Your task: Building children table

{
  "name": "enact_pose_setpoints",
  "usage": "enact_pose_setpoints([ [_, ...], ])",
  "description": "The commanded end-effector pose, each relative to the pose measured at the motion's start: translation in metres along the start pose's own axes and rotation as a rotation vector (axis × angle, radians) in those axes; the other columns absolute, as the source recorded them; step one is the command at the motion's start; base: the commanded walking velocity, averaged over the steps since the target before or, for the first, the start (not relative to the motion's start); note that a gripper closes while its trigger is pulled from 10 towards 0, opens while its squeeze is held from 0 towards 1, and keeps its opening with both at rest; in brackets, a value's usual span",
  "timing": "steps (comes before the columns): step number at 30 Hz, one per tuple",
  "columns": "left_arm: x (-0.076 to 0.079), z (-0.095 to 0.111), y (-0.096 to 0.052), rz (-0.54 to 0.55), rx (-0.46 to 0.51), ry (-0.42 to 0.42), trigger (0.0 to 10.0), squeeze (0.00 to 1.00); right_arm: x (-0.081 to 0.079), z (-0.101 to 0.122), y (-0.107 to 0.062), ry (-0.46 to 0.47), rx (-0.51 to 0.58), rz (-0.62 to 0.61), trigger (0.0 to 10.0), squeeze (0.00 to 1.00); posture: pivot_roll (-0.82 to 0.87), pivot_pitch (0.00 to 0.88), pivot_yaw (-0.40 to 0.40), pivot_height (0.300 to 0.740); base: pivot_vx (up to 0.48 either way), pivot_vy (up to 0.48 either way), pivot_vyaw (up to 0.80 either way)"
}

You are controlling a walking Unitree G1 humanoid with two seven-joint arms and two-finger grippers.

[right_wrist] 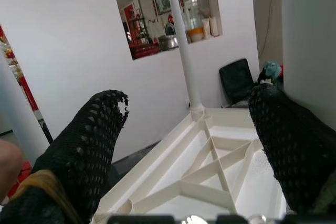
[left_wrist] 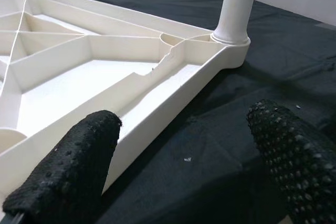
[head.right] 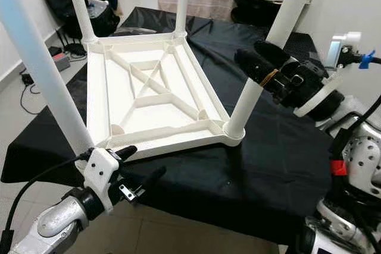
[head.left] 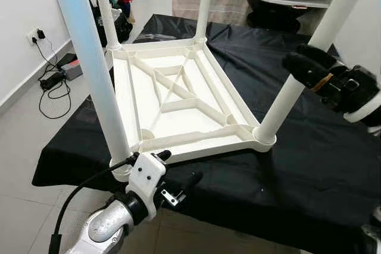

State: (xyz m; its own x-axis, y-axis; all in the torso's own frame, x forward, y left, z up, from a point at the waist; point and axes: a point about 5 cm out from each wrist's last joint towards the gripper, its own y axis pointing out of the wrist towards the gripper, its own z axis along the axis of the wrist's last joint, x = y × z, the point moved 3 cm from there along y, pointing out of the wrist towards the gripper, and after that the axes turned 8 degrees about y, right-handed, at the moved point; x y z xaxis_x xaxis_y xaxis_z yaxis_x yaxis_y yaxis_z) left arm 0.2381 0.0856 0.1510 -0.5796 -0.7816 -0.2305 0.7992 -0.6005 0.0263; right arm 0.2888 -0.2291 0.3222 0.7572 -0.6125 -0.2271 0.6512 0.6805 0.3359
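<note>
Fingers of both grippers are standing apart beside the upturned white table top, clamping nothing.

Lying face down on the black cloth that covers the work surface, the table top is showing its ribbed underside, with four white legs standing upright from its corners. The near right leg is rising from its corner socket, and the right gripper is hovering level with it, both fingers on the same side of the leg; whether the fingers are touching it cannot be told. The near left leg is standing just above the left gripper, which is sitting low at the table top's near edge, its fingers spread over the cloth.
</note>
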Motion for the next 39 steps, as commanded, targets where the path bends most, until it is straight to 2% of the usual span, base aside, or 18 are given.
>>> enact_pose_setpoints([
  [1,0.002,-0.005,0.001,-0.002,-0.011,-0.004,10.0,0.00,-0.004,0.009,-0.001,-0.014,0.022,0.026,10.0,0.00,-0.09,0.091,-0.073,0.740,0.000,0.000,0.00],
  [4,0.001,-0.005,0.002,-0.001,-0.010,-0.005,10.0,0.00,0.004,0.014,-0.004,-0.027,0.053,-0.014,10.0,0.00,-0.09,0.090,-0.073,0.740,0.000,0.000,0.00],
  [6,0.001,-0.006,0.002,0.000,-0.010,-0.008,10.0,0.00,0.012,0.036,-0.009,-0.001,0.190,-0.052,10.0,0.00,-0.09,0.091,-0.068,0.740,0.000,0.000,0.00],
  [7,0.001,-0.006,0.002,0.000,-0.010,-0.008,10.0,0.00,0.012,0.036,-0.009,-0.001,0.190,-0.052,10.0,0.00,-0.09,0.091,-0.068,0.740,0.000,0.000,0.00],
  [8,0.001,-0.006,0.002,0.000,-0.010,-0.009,10.0,0.00,0.014,0.050,-0.011,0.029,0.279,-0.054,10.0,0.00,-0.09,0.089,-0.070,0.740,0.000,0.000,0.00],
  [12,0.001,-0.008,0.002,-0.003,-0.010,-0.017,10.0,0.00,0.004,0.072,-0.015,0.032,0.379,0.024,10.0,0.00,-0.09,0.084,-0.067,0.740,0.000,0.000,0.00],
  [17,0.000,-0.009,0.002,-0.005,-0.009,-0.020,10.0,0.00,-0.001,0.078,-0.014,0.019,0.401,0.046,10.0,0.00,-0.09,0.085,-0.066,0.740,0.000,0.000,0.00],
  [20,0.001,-0.009,0.002,-0.006,-0.010,-0.021,10.0,0.00,0.006,0.076,-0.013,-0.007,0.397,-0.025,10.0,0.00,-0.09,0.081,-0.063,0.740,0.000,0.000,0.00],
  [22,0.001,-0.009,0.001,-0.008,-0.010,-0.020,10.0,0.00,0.029,0.071,-0.009,-0.075,0.380,-0.210,10.0,0.00,-0.09,0.083,-0.058,0.740,0.000,0.000,0.00],
  [25,0.001,-0.009,0.001,-0.009,-0.010,-0.020,10.0,0.00,0.036,0.068,-0.007,-0.109,0.366,-0.267,10.0,0.00,-0.09,0.083,-0.058,0.740,0.000,0.000,0.00],
  [27,0.001,-0.009,0.001,-0.010,-0.010,-0.019,10.0,0.00,0.044,0.053,-0.002,-0.165,0.282,-0.327,10.0,0.00,-0.09,0.085,-0.057,0.740,0.000,0.000,0.00],
  [29,0.001,-0.009,0.001,-0.010,-0.009,-0.019,10.0,0.00,0.040,0.032,0.004,-0.162,0.182,-0.282,10.0,0.00,-0.09,0.087,-0.058,0.740,0.000,0.000,0.00],
  [32,0.001,-0.009,0.001,-0.009,-0.009,-0.019,10.0,0.00,0.037,0.025,0.005,-0.161,0.149,-0.262,10.0,0.00,-0.09,0.087,-0.058,0.740,0.000,0.000,0.00],
  [33,0.001,-0.009,0.001,-0.009,-0.008,-0.019,10.0,0.00,0.035,0.008,0.008,-0.193,0.058,-0.247,10.0,0.00,-0.09,0.090,-0.058,0.740,0.000,0.000,0.00],
  [34,0.001,-0.009,0.001,-0.009,-0.008,-0.019,10.0,0.00,0.035,0.008,0.008,-0.193,0.058,-0.247,10.0,0.00,-0.09,0.090,-0.058,0.740,0.000,0.000,0.00],
  [37,0.001,-0.008,0.002,-0.008,-0.006,-0.016,10.0,0.00,0.041,-0.054,0.007,-0.332,-0.246,-0.262,10.0,0.00,-0.08,0.090,-0.062,0.740,0.000,0.000,0.00],
  [38,0.001,-0.008,0.002,-0.008,-0.006,-0.016,10.0,0.00,0.041,-0.054,0.007,-0.332,-0.246,-0.262,10.0,0.00,-0.08,0.090,-0.062,0.740,0.000,0.000,0.00],
  [39,0.001,-0.008,0.002,-0.007,-0.005,-0.014,10.0,0.00,0.042,-0.073,0.006,-0.345,-0.312,-0.263,10.0,0.00,-0.08,0.091,-0.066,0.740,0.000,0.000,0.00],
])
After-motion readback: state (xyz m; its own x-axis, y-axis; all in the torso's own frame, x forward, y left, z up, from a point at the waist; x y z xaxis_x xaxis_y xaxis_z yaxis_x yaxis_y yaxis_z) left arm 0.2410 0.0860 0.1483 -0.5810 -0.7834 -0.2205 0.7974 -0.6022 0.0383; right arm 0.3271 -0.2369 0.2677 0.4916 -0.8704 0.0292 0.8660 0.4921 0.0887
